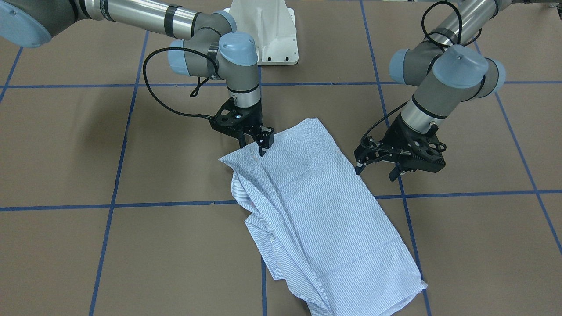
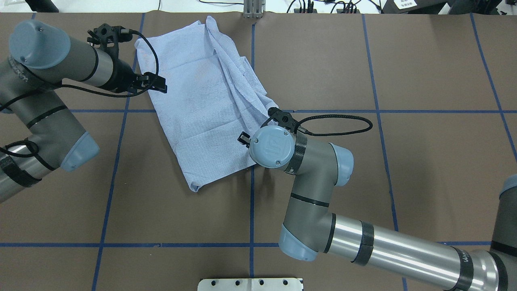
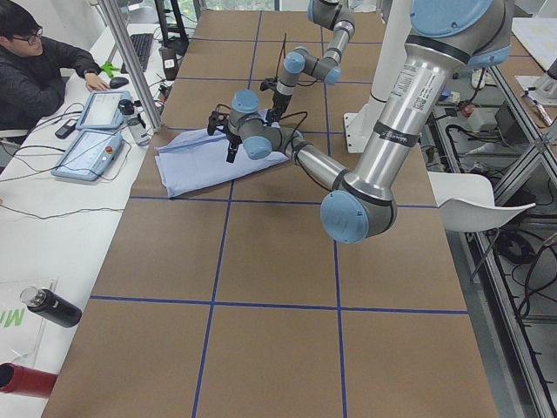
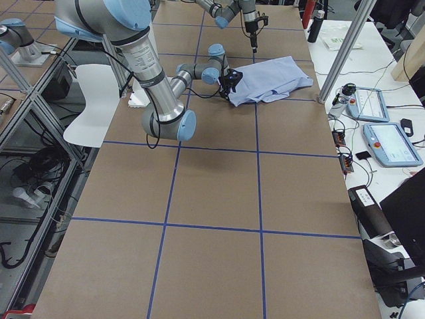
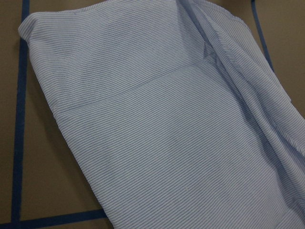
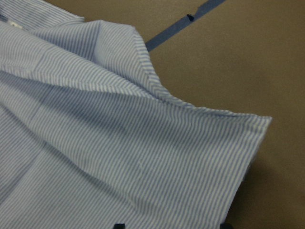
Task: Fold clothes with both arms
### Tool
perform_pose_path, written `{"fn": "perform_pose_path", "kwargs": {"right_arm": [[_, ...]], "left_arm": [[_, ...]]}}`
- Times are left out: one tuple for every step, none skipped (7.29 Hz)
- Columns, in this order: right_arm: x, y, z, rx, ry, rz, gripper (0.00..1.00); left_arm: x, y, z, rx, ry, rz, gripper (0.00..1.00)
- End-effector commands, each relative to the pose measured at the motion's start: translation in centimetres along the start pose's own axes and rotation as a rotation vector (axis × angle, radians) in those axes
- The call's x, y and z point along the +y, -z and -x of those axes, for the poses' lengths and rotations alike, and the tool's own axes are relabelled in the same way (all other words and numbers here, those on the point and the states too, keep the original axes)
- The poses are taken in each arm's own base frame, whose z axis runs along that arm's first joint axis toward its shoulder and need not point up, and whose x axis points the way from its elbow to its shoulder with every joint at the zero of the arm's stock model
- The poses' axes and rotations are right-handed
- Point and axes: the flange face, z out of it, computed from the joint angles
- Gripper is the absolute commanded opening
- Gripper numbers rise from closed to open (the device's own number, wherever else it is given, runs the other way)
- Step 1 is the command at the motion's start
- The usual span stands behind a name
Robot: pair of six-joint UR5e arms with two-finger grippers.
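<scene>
Shirt (image 2: 202,101) lies with its long axis 11-to-5 in the overhead view.
Left gripper (image 1: 375,174) spread beside its 10 o'clock edge; right gripper (image 1: 252,148) spread over its 4 o'clock corner; bare desk (image 2: 404,182) at 3.

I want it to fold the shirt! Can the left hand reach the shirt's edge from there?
Probably yes. The left hand hangs open right beside the shirt, close to its side edge. Only brown table shows between them, so nothing seems to block it.

soft thin woven cloth shirt (image 1: 325,210) with fine creases, matt brown paper-like table cover (image 1: 66,145), smooth blue tape lines (image 1: 131,205), shiny brushed-metal arm tubes (image 1: 131,12), smooth pale plastic joint caps (image 1: 237,47)
</scene>
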Motion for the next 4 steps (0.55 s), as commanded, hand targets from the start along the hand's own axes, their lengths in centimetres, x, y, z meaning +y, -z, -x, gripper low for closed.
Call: {"fn": "perform_pose_path", "kwargs": {"right_arm": [[0.21, -0.55, -0.31, 0.012, 0.015, -0.002, 0.74], [0.17, -0.69, -0.43, 0.015, 0.026, -0.003, 0.75], [0.16, -0.84, -0.48, 0.018, 0.024, -0.004, 0.74], [0.05, -1.06, -0.39, 0.017, 0.023, -0.018, 0.70]], "left_arm": [[0.10, -0.10, -0.03, 0.000, 0.000, 0.002, 1.00], [0.10, -0.16, 0.03, -0.001, 0.000, 0.003, 1.00], [0.10, -0.16, 0.03, -0.001, 0.000, 0.003, 1.00], [0.10, -0.16, 0.03, -0.001, 0.000, 0.003, 1.00]]}}
